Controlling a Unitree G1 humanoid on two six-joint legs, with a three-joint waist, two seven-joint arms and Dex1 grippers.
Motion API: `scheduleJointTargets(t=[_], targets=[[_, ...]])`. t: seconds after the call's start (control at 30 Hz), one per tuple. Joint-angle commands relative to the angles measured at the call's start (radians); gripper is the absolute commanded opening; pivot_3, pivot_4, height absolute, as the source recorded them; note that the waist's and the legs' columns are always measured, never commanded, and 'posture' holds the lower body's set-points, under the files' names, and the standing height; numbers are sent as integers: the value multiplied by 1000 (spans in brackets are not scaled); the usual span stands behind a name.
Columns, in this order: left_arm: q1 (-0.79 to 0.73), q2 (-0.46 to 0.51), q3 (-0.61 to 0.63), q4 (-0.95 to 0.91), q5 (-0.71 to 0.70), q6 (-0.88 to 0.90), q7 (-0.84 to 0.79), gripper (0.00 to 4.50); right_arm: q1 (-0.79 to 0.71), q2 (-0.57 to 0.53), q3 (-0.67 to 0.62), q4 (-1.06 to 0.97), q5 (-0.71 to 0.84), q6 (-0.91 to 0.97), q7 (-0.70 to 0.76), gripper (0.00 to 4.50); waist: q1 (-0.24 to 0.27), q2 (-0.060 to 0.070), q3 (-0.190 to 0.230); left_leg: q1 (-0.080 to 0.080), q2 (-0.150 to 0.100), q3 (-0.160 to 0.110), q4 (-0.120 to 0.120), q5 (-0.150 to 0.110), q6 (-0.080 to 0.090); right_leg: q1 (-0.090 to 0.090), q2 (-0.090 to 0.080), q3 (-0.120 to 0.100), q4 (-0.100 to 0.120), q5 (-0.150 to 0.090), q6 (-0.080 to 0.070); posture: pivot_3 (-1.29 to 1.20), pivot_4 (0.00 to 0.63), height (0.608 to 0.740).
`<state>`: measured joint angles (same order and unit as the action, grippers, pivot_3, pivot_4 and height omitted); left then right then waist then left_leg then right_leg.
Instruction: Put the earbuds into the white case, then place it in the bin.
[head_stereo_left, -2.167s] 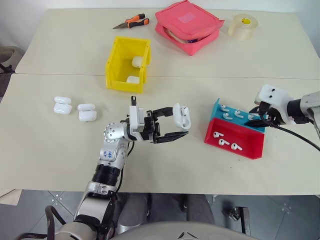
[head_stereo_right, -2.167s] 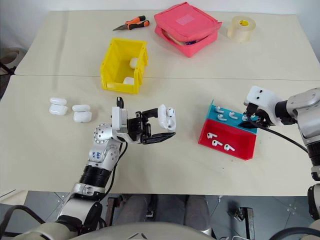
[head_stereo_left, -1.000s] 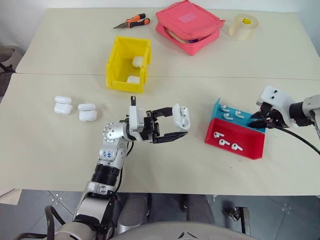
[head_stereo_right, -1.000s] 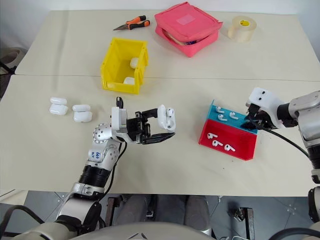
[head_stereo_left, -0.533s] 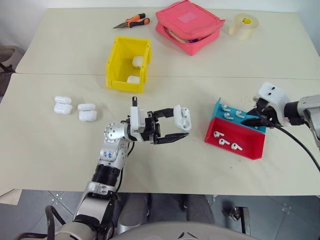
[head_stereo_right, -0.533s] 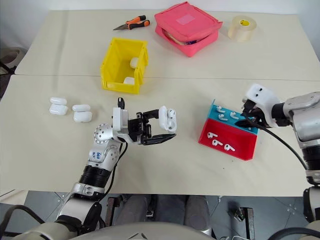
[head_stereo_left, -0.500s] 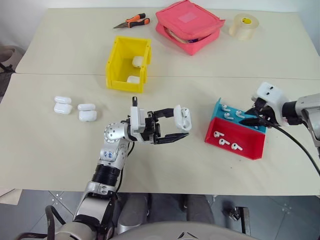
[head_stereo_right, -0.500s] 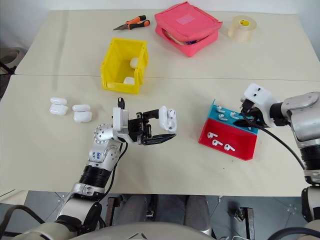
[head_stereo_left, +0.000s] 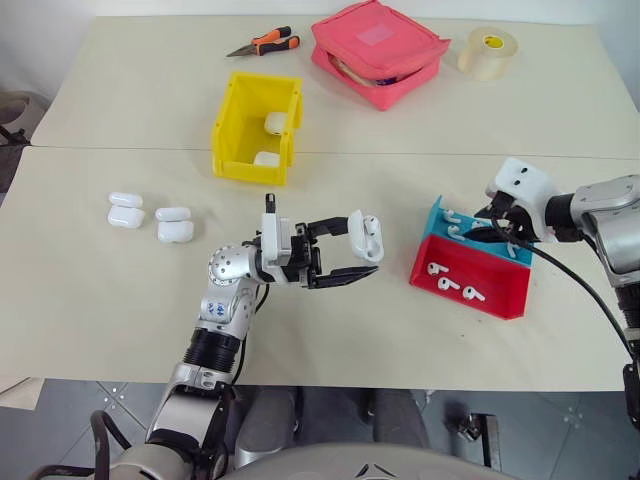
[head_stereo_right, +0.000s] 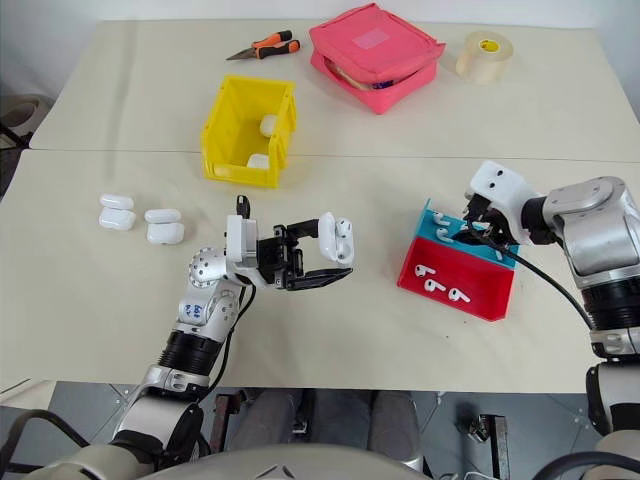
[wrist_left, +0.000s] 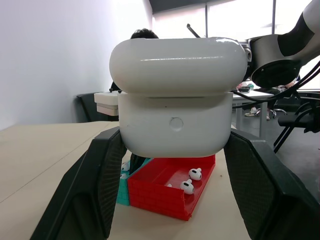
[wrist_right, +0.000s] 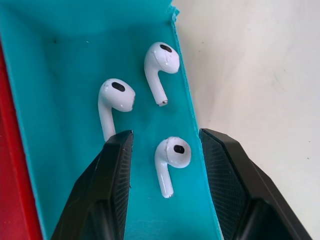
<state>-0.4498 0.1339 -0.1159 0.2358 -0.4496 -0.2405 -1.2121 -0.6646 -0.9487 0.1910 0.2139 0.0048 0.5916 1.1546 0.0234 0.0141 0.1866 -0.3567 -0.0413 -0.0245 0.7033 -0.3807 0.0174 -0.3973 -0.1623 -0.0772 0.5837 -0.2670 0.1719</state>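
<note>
At centre frame the left gripper (head_stereo_left: 345, 250) clamps a white case (head_stereo_left: 365, 235) by its lower body, lid ajar, clear of the table. The glossy shell looks light, rigid and slippery, so flat sides are the surest hold. At right, the right gripper (wrist_right: 167, 165) hangs half open over the tray's (head_stereo_left: 470, 275) teal compartment, jaws straddling one earbud (wrist_right: 170, 157) and holding nothing; two more lie just beyond. Tiny and slick, it likely wants a pinch across the rounded head, though contact is hard to judge. Upper left of centre, the yellow bin (head_stereo_left: 255, 125) already holds two cases.
</note>
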Motion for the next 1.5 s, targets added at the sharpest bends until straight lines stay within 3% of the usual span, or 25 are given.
scheduleJointTargets(t=[0.03, 0.53, 0.73, 1.07, 1.33, 1.5], targets=[[-2, 2, 6, -49, -13, -3, 9, 2709, -18, -16, 6, 12, -15, -10, 15, 2201, 0, 0, 0, 0, 0, 0, 0, 0, 0, 0, 0, 0, 0, 0, 0, 0, 150, 740], [-1, 4, 4, -61, -11, 3, 20, 2709, -23, -10, 21, 44, -41, -18, 45, 2201, 0, 0, 0, 0, 0, 0, 0, 0, 0, 0, 0, 0, 0, 0, 0, 0, 150, 740], [-2, 8, 5, -64, -11, 6, 22, 2709, -20, -12, 22, 49, -44, -22, 50, 469, 0, 0, 0, 0, 0, 0, 0, 0, 0, 0, 0, 0, 0, 0, 0, 0, 150, 740], [-4, 7, 5, -63, -11, 6, 21, 2709, -19, -14, 7, 21, -32, -4, 50, 469, 0, 0, 0, 0, 0, 0, 0, 0, 0, 0, 0, 0, 0, 0, 0, 0, 150, 740], [-25, -1, 2, -46, -17, 10, 9, 2709, 81, -87, -262, -187, 170, 147, 55, 469, 2, 0, 0, -1, 0, -1, 0, 0, 0, 0, 0, 0, 0, 0, 0, 0, 150, 740], [-54, -8, -3, -23, -26, 31, -11, 2709, 226, 61, -540, -392, 410, 165, 2, 469, 3, 0, 0, -1, 0, -1, 0, 0, 0, 0, 0, -1, 0, 0, 0, 0, 150, 740]])
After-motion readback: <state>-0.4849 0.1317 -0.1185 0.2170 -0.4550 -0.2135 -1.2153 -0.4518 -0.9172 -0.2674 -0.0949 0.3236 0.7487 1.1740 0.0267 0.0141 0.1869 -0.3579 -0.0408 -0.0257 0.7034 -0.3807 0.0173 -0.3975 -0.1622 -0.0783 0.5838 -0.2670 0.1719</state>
